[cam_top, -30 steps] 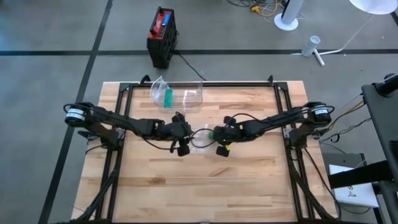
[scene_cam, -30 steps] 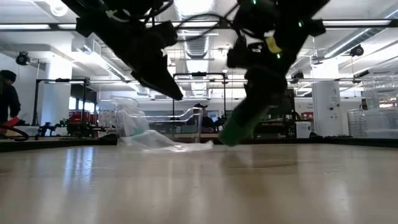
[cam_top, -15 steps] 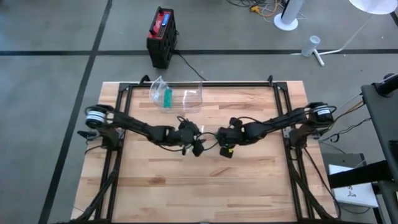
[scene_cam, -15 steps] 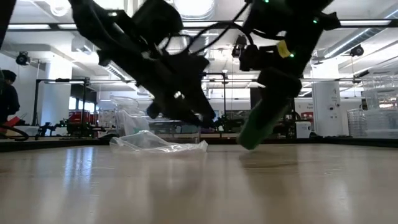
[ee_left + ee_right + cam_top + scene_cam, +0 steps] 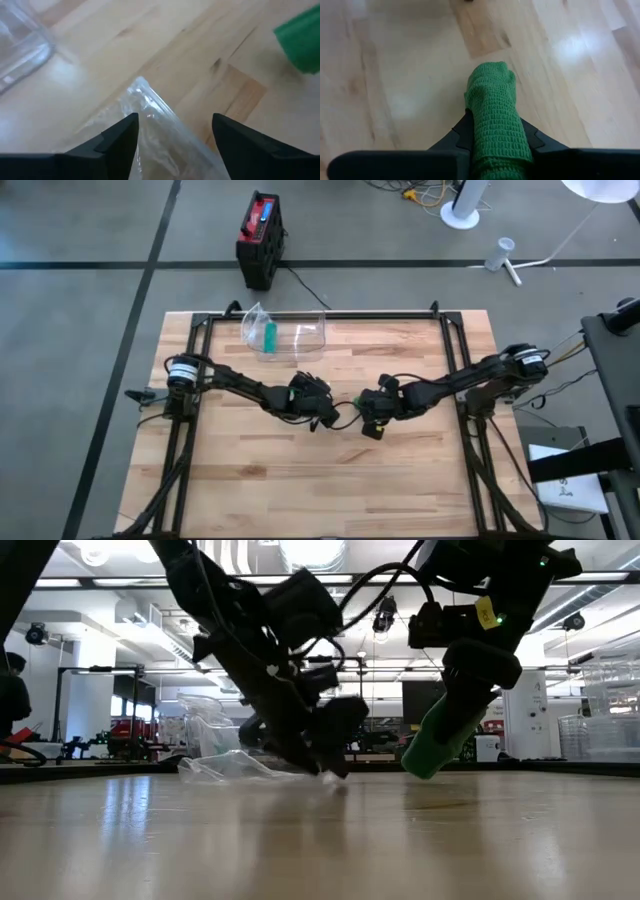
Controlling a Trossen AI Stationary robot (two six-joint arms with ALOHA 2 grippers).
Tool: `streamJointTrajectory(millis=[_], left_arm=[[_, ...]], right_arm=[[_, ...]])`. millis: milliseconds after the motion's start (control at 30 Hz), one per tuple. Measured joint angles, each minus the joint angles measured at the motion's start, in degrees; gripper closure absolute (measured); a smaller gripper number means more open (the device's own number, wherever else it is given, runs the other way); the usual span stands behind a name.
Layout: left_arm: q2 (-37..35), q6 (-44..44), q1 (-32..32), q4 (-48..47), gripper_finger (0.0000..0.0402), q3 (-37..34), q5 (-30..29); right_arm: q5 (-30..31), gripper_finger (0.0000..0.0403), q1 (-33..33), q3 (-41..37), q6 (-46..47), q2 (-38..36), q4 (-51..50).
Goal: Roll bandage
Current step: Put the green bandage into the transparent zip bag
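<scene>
A green knitted bandage roll point(image 5: 492, 100) is in my right gripper point(image 5: 372, 420), which is shut on it near the table's middle; it also shows in the low view point(image 5: 440, 745). A crumpled clear plastic wrapper point(image 5: 150, 125) lies flat on the wood, and also shows in the low view point(image 5: 235, 765). My left gripper point(image 5: 172, 120) is open and low over it, one finger on each side of the wrapper's end. I cannot tell whether the fingers touch it. My right gripper pinches the bandage roll between its two fingers, near the roll's back end point(image 5: 495, 140). The roll lies along the fingers and sticks out past their tips. It slants down toward the table point(image 5: 425, 765); I cannot tell whether its free end touches the wood.
A clear plastic container point(image 5: 290, 335) with a green item point(image 5: 270, 335) inside stands at the table's far left. Black frame rails point(image 5: 320, 315) run along the far edge and both sides. Bare wood point(image 5: 320, 480) lies toward the near edge.
My left gripper has gone toward the table's right edge and come down over the clear wrapper. My right gripper has carried the green bandage toward the right and near edges, away from the wrapper, the roll still slanting down.
</scene>
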Motion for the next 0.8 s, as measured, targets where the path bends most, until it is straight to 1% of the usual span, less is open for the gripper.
streamJointTrajectory(millis=[167, 267, 367, 467, 500, 633, 733, 800], left_arm=[[2.25, -1.11, 0.0, -2.0, 0.0182, 1.52, 1.08], [2.13, -1.03, -0.12, -2.38, 0.0215, 1.51, 1.74], [1.11, 2.33, -0.44, -3.03, 0.0277, 1.56, 2.7], [-0.42, 7.24, -1.09, -2.67, 0.0365, 1.94, 3.2], [-1.21, 8.33, -1.29, -2.35, 0.0382, 2.15, 3.21], [-5.23, 12.85, -1.69, 2.13, 0.0394, 2.21, 5.25], [-7.51, 13.61, -1.68, 6.75, 0.0399, 1.75, 8.76], [-9.09, 13.89, -1.66, 9.42, 0.04, 1.48, 10.59]], right_arm=[[1.55, 0.0341, 0.16, -0.2, 0.47, 0.03, -0.01], [3.99, 0.0342, 0.9, -0.24, 0.19, -0.39, 0.38], [6.22, 0.0342, 2.31, -0.37, -0.85, -1.98, 0.4], [9.68, 0.0342, 4.97, -0.37, -4.12, -4.21, 1.01], [11.09, 0.0342, 6.16, -0.38, -6.04, -5.02, 1.73], [18.0, 0.0342, 11.75, -0.35, -12.88, -8.82, 4.06], [24.08, 0.0342, 15.28, -0.32, -15.71, -11.03, 5.67], [27.01, 0.0342, 16.68, -0.3, -17.19, -11.98, 7.52]])
